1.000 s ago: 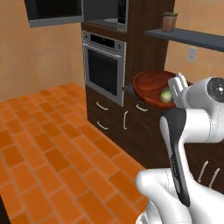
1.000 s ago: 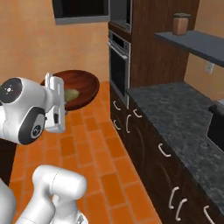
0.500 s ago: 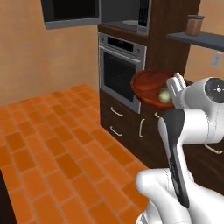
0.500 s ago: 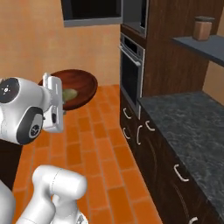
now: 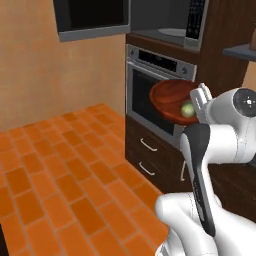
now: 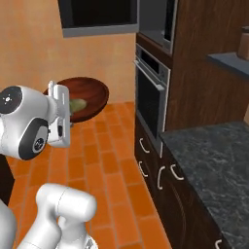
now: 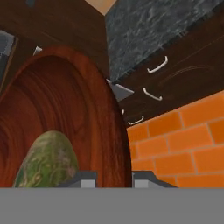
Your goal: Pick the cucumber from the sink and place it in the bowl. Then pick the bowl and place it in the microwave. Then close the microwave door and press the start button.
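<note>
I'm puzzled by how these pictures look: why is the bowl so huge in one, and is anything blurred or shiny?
Hand view: the camera sits right at the bowl, so it looms large and curved, the cucumber soft-edged. Left base view: a pale sheen on the oven front, and mild softness overall. Right base view: flat, even lighting, no strong shadows on the countertop.

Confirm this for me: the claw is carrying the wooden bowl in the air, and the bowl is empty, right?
Not empty. The claw does hold the wooden bowl by its rim in the air, but the cucumber lies inside it, as the hand view shows.
</note>
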